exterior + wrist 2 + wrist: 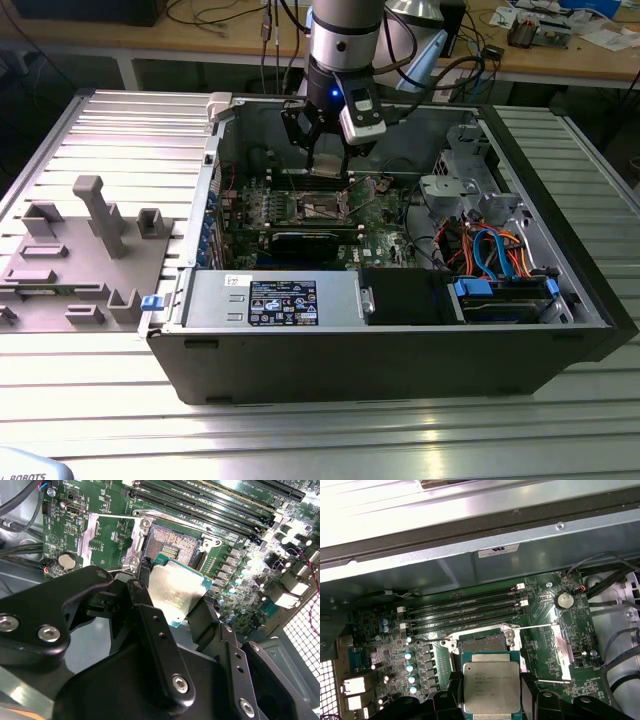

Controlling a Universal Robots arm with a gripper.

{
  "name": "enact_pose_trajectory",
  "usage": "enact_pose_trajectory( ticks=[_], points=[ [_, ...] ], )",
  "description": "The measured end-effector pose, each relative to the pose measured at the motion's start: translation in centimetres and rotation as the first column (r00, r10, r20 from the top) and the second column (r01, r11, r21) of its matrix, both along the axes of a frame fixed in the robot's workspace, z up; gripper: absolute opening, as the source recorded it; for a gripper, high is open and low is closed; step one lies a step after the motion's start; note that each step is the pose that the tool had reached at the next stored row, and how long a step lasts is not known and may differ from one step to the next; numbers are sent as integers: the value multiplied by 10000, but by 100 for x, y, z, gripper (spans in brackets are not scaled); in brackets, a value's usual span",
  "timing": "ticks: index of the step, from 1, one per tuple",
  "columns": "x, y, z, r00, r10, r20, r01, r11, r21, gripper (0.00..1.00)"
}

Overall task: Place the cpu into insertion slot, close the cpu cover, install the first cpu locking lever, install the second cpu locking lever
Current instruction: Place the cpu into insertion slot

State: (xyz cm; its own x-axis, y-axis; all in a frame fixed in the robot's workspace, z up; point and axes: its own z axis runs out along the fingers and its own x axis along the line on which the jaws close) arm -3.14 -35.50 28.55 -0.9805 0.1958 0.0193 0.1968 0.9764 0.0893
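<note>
Transfer: gripper (176, 600) clamped on cpu (491, 686), just above slot (481, 643).
The cpu was judged light, stiff and fragile; the hold belonged on two opposite edges, clear of its underside. The second wrist view showed the fingers (145, 590) on those edges and the cover (107, 540) swung open beside the slot; the exterior view showed the arm (345, 40) inside the case (400, 340).

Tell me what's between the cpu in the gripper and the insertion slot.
Nothing: in both wrist views the cpu hangs over the open insertion slot with only air between; the cpu cover lies swung aside.
</note>
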Motion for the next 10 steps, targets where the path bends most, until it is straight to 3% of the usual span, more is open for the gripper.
enact_pose_trajectory(
  ticks=[10],
  points=[
    [0, 0, -2, 9999, -143, 0, 143, 9999, -1, 55]
  ],
)
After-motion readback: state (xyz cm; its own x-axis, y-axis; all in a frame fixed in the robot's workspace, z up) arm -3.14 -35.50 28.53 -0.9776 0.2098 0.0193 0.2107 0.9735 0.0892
